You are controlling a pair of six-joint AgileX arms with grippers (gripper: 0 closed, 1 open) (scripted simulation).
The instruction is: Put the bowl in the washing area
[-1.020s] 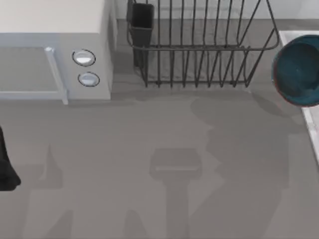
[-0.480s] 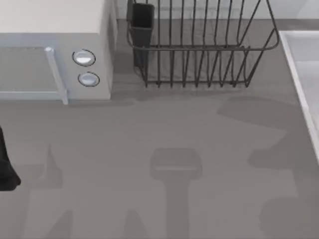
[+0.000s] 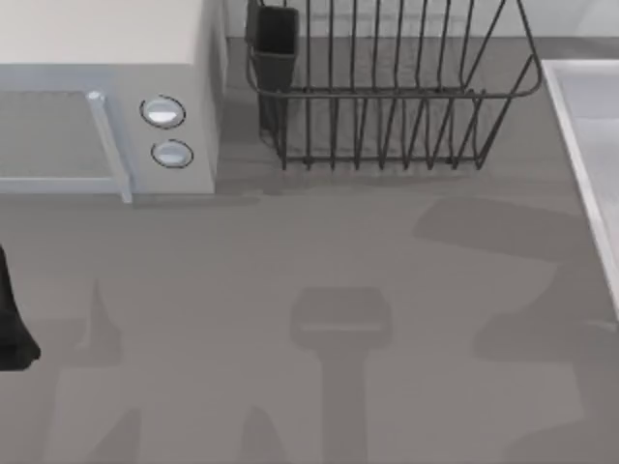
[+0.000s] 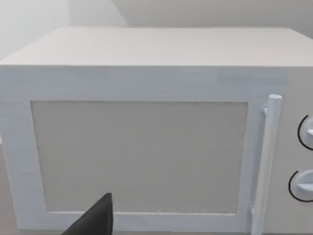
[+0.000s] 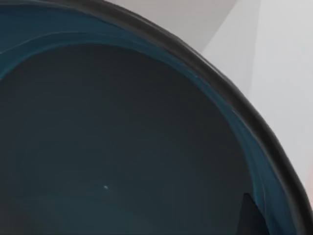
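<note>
The bowl (image 5: 122, 147) sits close in the right wrist view, showing its dark teal inside and a dark rim with a blue band. My right gripper is shut on the bowl, and one dark fingertip (image 5: 252, 218) shows just inside the rim. A pale white surface (image 5: 288, 63) lies beyond the bowl. In the top view, the washing area is the pale sink with a raised light rim (image 3: 578, 164) at the right edge. My left arm (image 3: 10, 324) is parked at the table's left edge.
A white microwave (image 3: 106, 97) with two round knobs stands at the back left, and its door (image 4: 142, 156) faces the left wrist camera. A dark wire dish rack (image 3: 387, 87) with a black cup holder (image 3: 275, 43) stands at the back middle. Arm shadows lie on the grey table (image 3: 319, 319).
A second ago the bowl hung at the top view's right edge over the sink rim. It has since moved out of that view to the right, and the shadows on the right shifted.
</note>
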